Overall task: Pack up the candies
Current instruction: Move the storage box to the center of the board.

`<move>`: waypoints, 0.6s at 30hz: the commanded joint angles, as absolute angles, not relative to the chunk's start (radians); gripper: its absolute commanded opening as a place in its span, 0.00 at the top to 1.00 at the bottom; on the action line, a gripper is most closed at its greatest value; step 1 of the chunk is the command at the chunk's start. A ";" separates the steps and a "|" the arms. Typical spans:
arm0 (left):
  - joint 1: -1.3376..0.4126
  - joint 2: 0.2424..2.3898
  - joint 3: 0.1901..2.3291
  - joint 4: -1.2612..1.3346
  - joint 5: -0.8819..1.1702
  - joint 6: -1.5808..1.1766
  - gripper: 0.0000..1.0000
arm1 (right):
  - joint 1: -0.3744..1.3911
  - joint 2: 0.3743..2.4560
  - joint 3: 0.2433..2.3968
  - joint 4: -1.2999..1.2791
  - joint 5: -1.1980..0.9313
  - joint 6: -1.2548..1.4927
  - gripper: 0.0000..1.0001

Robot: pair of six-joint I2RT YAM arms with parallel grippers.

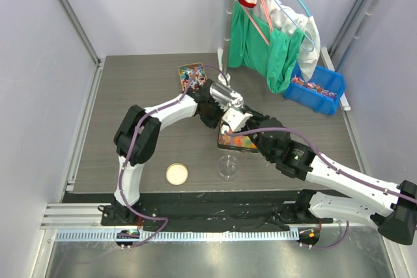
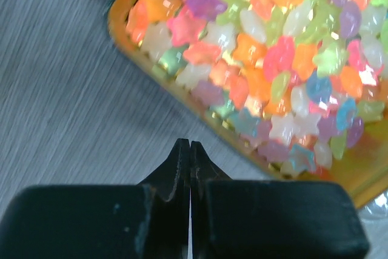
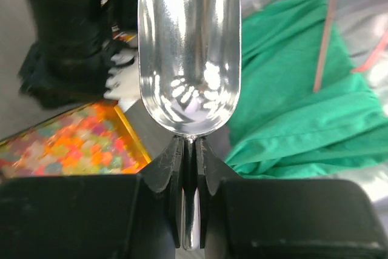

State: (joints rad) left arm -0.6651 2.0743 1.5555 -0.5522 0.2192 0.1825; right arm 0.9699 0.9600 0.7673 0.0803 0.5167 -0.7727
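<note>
The wrapped candies lie in a small tray [image 1: 191, 75] at the back middle, and more fill a blue bin [image 1: 317, 87] at the back right. My right gripper [image 1: 240, 114] [image 3: 190, 141] is shut on the handle of an empty silver scoop [image 1: 227, 97] [image 3: 189, 53], held in the air above the table centre. My left gripper [image 1: 219, 124] [image 2: 190, 145] is shut and empty, just above the table beside an orange tray [image 1: 222, 140] [image 2: 357, 180] of translucent jelly pieces [image 2: 273, 59]. No wrapped candies show in either wrist view.
A clear cup [image 1: 228, 167] and a round lid [image 1: 176, 174] sit near the front edge. Green cloth [image 1: 273, 53] [image 3: 291, 107] hangs from a rack at the back, over the blue bin. The two arms are close together at the centre.
</note>
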 commanded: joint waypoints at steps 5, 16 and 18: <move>-0.562 1.787 1.444 -0.483 0.255 0.161 1.00 | 0.968 0.994 0.988 -0.437 0.187 -0.675 0.99; -0.368 1.614 1.318 -0.448 0.221 0.173 1.00 | 0.969 1.123 1.048 -0.706 -0.116 -0.640 0.99; -0.328 1.579 1.298 -0.448 0.225 0.175 1.00 | 0.973 1.144 1.031 -0.696 -0.136 -0.623 0.99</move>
State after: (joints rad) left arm -0.3782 1.6558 1.3319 -0.4679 0.2245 0.1650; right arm 0.9676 1.1248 1.0447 -0.6682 0.0021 -0.6697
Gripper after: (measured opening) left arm 0.011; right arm 0.148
